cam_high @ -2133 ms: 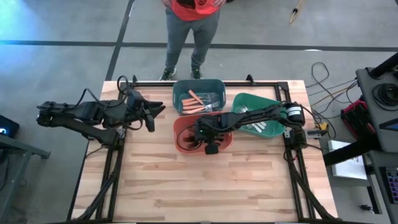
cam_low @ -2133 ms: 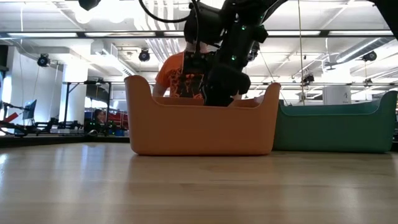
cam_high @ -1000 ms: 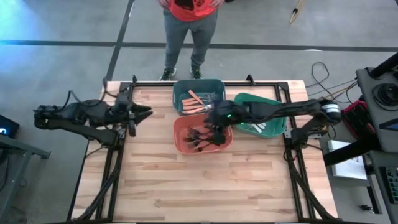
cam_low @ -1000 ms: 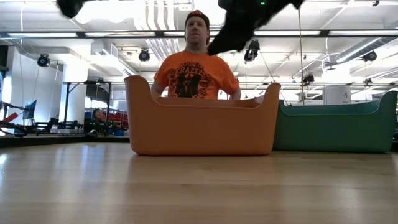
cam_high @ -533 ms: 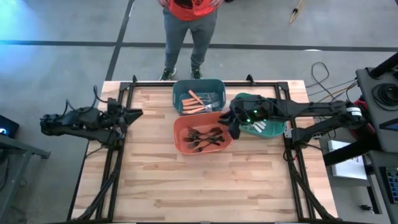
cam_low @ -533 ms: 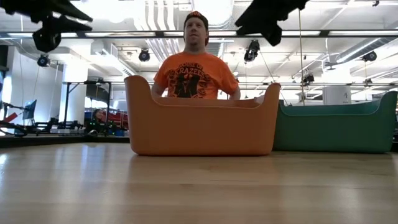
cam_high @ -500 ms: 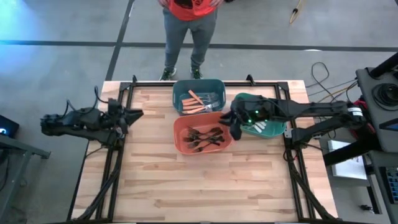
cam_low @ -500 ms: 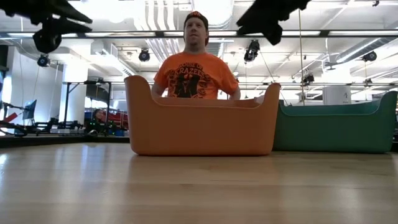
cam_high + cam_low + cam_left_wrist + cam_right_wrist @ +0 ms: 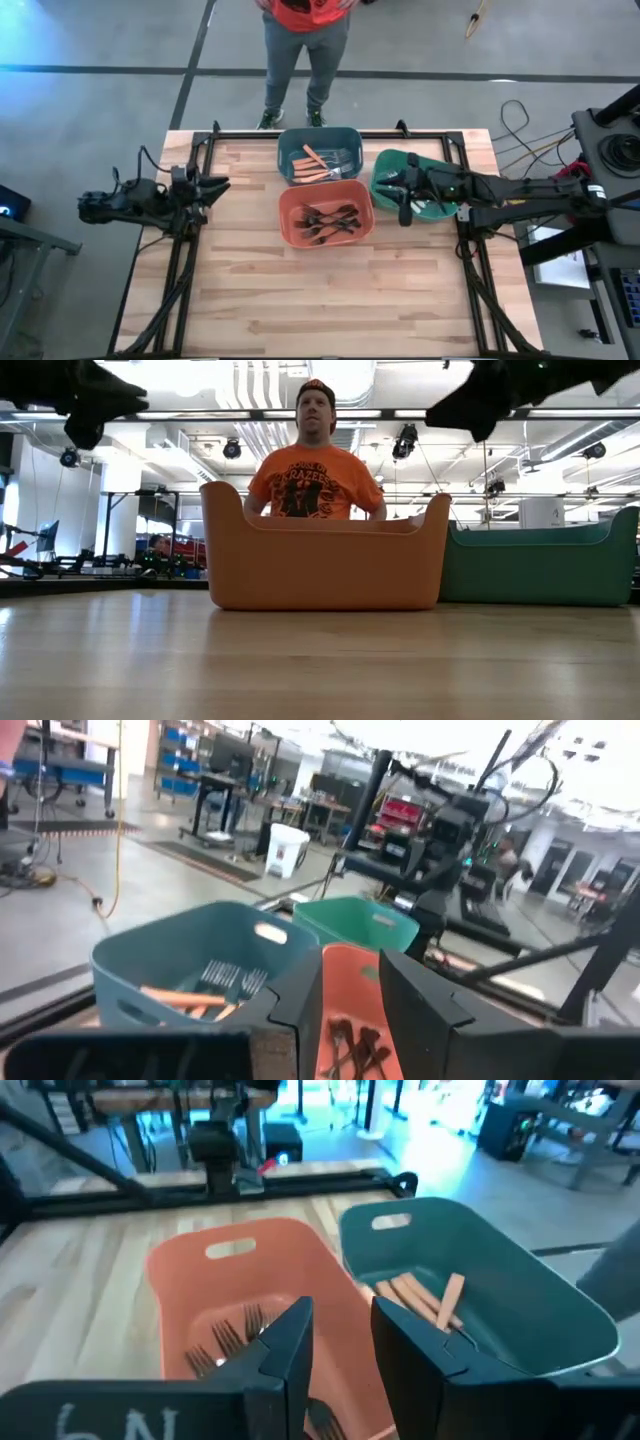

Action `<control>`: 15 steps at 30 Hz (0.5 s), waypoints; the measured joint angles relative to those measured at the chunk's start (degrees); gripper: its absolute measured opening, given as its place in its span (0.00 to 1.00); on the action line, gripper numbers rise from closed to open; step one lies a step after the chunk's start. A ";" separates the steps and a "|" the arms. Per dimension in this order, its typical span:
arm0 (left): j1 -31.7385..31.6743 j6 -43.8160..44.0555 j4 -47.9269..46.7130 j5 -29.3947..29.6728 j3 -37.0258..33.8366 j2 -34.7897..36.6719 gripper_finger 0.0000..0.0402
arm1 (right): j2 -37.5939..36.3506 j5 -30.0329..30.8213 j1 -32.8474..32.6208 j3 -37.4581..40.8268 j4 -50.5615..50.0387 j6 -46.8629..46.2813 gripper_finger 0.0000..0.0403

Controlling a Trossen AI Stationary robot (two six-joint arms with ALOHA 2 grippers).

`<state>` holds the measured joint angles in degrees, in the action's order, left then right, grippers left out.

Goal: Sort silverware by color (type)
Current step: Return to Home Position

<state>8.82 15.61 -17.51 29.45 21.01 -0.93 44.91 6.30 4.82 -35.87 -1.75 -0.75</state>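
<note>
The left arm [image 9: 140, 203] and right arm [image 9: 500, 188] are black, jointed, cable-draped, each tipped with 2 angular dark fingers [image 9: 290, 1345].

Teal bin [image 9: 320, 131], orange-red bin [image 9: 327, 243], green bin [image 9: 420, 156] on wood tbl [image 9: 320, 300]; person [image 9: 300, 50] behind.

Bright ceiling lights [image 9: 190, 378], glare overhead, soft shadows.

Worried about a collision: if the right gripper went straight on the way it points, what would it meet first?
Probably the orange-red bin, around the black forks lying in it: the right gripper aims into that bin, though depth is unclear.
</note>
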 joint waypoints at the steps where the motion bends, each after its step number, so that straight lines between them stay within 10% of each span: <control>1: -0.06 -0.11 0.09 -0.02 -0.40 -0.17 0.21 | -1.24 0.52 0.03 1.21 0.99 -0.13 0.24; 15: -0.07 0.37 1.55 -0.10 -11.99 0.88 0.21 | -14.06 11.80 0.11 17.23 10.72 2.20 0.24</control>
<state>8.75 15.99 -15.96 29.35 9.03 -0.05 30.85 18.10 4.93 -18.64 8.97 1.45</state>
